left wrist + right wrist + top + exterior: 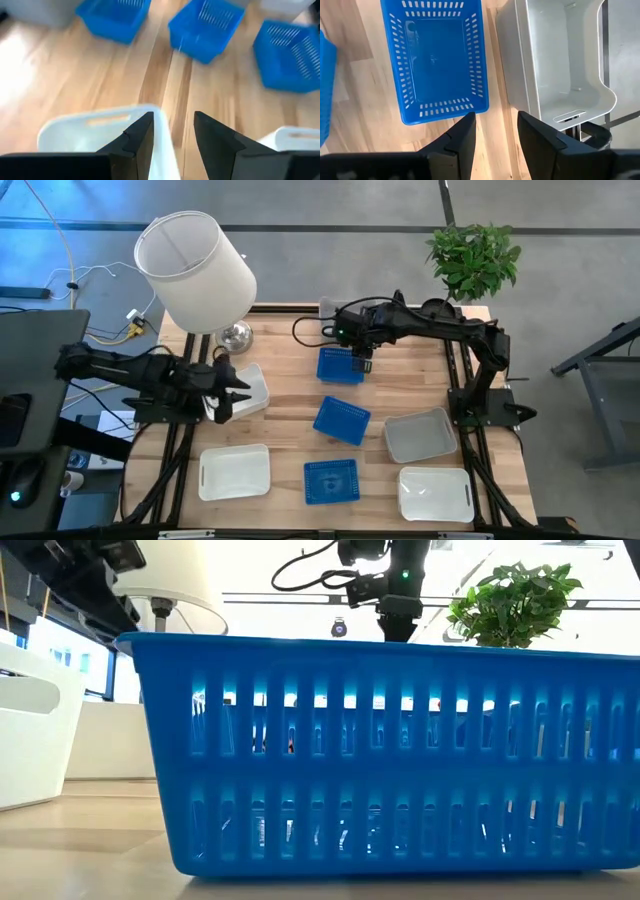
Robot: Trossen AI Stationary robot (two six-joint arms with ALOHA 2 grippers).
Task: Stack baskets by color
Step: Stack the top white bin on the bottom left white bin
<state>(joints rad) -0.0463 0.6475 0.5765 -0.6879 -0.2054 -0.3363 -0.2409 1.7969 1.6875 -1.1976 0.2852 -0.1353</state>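
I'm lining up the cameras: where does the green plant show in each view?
High view: plant at the table's far right corner.
Low view: upper right, behind the blue basket.
Left wrist view: not in it.
Right wrist view: not in it.
Shared landmark: the right arm, just beside it.

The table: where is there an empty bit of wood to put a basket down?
The barest wood lies between the lamp base and the far blue basket. A narrower strip runs between the left white basket and the near blue basket. The right side is crowded: the grey basket sits close behind the right white basket, beside the middle blue basket.
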